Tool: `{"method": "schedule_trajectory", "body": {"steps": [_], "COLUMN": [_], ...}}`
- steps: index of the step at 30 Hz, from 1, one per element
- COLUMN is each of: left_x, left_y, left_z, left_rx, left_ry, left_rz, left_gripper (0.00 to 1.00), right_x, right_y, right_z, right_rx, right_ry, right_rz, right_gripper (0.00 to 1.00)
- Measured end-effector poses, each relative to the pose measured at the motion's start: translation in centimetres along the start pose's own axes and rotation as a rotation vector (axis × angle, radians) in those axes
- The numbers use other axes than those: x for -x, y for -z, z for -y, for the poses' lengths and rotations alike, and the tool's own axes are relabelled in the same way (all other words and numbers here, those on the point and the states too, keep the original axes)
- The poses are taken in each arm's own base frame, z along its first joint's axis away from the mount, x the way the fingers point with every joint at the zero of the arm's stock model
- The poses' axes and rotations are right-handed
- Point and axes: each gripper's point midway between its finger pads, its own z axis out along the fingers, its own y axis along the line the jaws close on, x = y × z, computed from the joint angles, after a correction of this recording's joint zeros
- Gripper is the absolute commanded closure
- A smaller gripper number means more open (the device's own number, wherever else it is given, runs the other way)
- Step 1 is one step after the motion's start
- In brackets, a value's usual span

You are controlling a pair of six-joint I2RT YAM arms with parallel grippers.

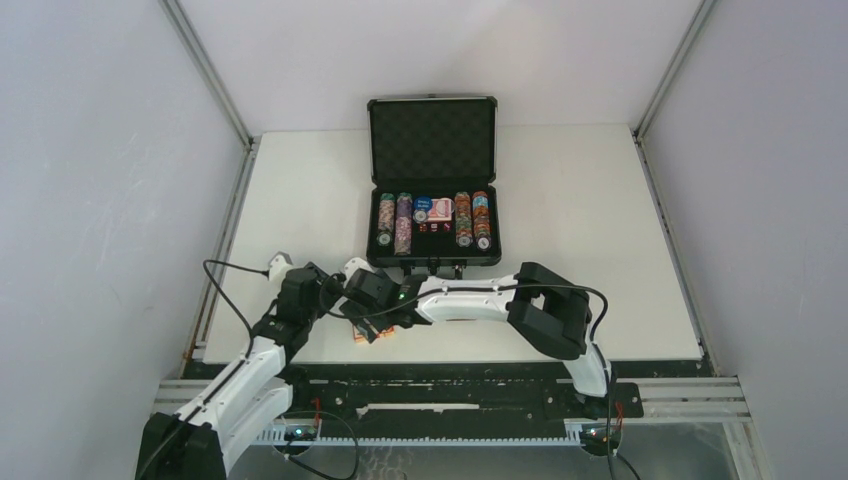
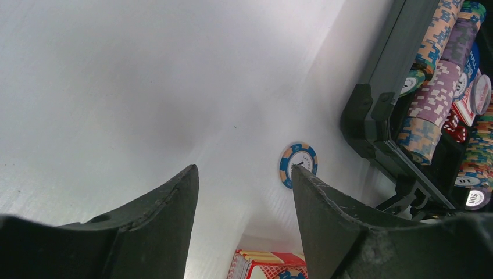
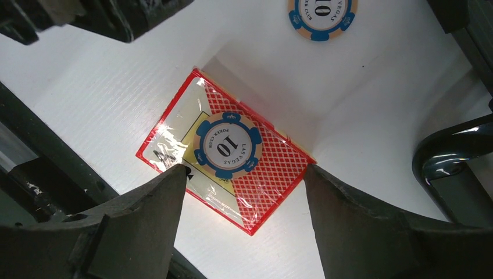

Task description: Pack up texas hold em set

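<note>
The black briefcase (image 1: 432,140) stands open at the back middle of the table, with rows of multicoloured chips (image 1: 402,222) and a red card box in its foam base. A second red card box (image 3: 261,174), cellophane-wrapped, lies near the table's front edge with a blue-and-tan chip (image 3: 228,145) on top. My right gripper (image 3: 244,168) hangs open above this box, one finger on each side. Another blue-and-tan chip (image 2: 298,164) lies loose on the table between box and case. My left gripper (image 2: 244,168) is open and empty, its right fingertip (image 2: 308,180) by that loose chip.
Both wrists crowd together at the front left of the table (image 1: 300,200), just before the case's handle side. The case's front corner and latch (image 2: 372,116) stand close to the right of my left gripper. White walls enclose the table.
</note>
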Motion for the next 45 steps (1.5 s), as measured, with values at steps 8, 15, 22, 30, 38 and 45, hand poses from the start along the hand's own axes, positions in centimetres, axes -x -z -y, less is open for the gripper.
{"method": "schedule_trajectory", "body": {"steps": [8, 15, 22, 30, 38, 45], "left_x": [0.0, -0.4, -0.6, -0.7, -0.6, -0.6], "left_y": [0.0, -0.2, -0.2, -0.2, -0.2, -0.2], "left_z": [0.3, 0.2, 0.3, 0.5, 0.6, 0.6], "left_rx": [-0.013, -0.009, -0.015, -0.022, -0.026, -0.028], "left_ry": [0.002, -0.002, -0.002, -0.003, -0.001, -0.002], "left_rz": [-0.002, -0.024, -0.031, -0.036, -0.033, -0.034], "left_gripper": [0.36, 0.37, 0.37, 0.37, 0.38, 0.38], "right_x": [0.3, 0.8, 0.7, 2.1, 2.9, 2.1], "right_y": [-0.3, -0.5, -0.4, -0.3, -1.0, -1.6], "right_z": [1.1, 2.2, 1.8, 1.0, 0.6, 0.6], "right_rx": [-0.024, -0.039, -0.028, 0.004, 0.013, 0.013], "right_ry": [-0.028, -0.052, -0.039, -0.025, -0.011, -0.006], "right_rz": [0.006, 0.012, 0.012, 0.033, 0.04, 0.015], "right_gripper": [0.2, 0.21, 0.2, 0.2, 0.21, 0.27]}}
